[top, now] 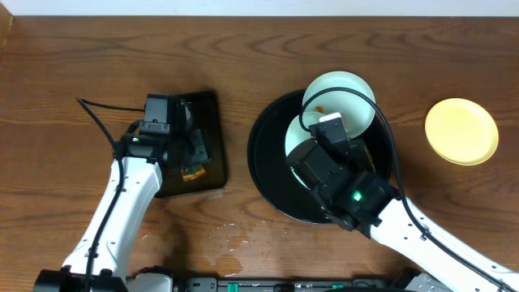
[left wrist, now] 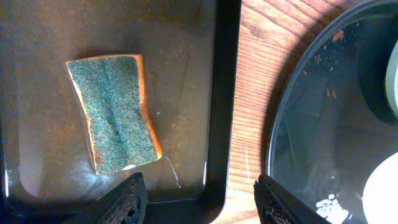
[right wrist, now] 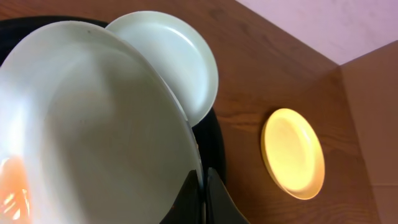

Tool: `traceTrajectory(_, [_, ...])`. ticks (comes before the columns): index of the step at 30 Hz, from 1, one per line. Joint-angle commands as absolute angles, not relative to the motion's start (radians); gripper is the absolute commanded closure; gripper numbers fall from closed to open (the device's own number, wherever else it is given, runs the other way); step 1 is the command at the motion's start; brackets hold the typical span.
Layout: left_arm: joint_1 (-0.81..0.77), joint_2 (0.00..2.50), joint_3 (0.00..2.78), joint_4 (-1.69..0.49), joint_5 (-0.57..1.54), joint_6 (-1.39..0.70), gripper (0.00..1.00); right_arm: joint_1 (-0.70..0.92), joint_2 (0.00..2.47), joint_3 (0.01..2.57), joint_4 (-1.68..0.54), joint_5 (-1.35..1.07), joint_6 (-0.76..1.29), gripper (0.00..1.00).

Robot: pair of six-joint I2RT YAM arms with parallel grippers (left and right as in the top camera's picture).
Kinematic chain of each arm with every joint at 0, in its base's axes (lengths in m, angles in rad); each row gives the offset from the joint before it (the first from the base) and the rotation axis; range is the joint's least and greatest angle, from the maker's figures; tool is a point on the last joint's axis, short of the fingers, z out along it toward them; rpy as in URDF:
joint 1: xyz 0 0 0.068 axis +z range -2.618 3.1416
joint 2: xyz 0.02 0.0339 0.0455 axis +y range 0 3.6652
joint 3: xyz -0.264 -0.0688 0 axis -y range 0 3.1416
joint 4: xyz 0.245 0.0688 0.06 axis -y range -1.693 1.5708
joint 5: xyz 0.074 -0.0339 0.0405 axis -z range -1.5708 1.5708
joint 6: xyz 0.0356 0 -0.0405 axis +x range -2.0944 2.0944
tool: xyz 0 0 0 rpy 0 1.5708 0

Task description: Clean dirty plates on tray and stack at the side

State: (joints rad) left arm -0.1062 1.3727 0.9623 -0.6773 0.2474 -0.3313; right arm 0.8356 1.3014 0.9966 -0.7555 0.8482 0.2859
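My right gripper (right wrist: 203, 186) is shut on the rim of a pale mint plate (right wrist: 93, 124), holding it tilted over the round black tray (top: 268, 174). An orange smear (right wrist: 12, 186) shows at the plate's lower left. A second mint plate (top: 339, 96) rests on the tray's far rim, with a small orange mark on it. The pale yellow plate (top: 461, 130) lies on the table to the right of the tray. My left gripper (left wrist: 202, 202) hangs open over the rectangular black tray (left wrist: 221, 93), with nothing between its fingers.
A green and orange sponge (left wrist: 115, 112) lies flat in the rectangular tray, just ahead of my left fingers. Wet patches (top: 231, 235) spot the wood near the front edge. The round tray's bottom (left wrist: 323, 124) carries crumbs and droplets.
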Motion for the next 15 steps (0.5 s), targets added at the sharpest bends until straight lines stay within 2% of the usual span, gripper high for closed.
traceTrajectory(1, [-0.102,1.366,0.971,-0.680,0.235,-0.311,0.42,0.845,1.287,1.001,-0.752,0.913,0.299,0.99])
traceTrajectory(6, [-0.102,1.371,0.971,-0.685,0.227,-0.305,0.42,0.845,1.288,1.001,-0.749,0.900,0.299,0.99])
traceTrajectory(11, [-0.102,1.406,0.970,-0.714,0.064,-0.323,0.42,0.845,1.288,1.001,-0.751,0.884,0.299,0.99])
traceTrajectory(15, [-0.102,1.461,0.970,-0.714,0.054,-0.346,0.42,0.845,1.289,1.001,-0.749,0.871,0.282,0.99])
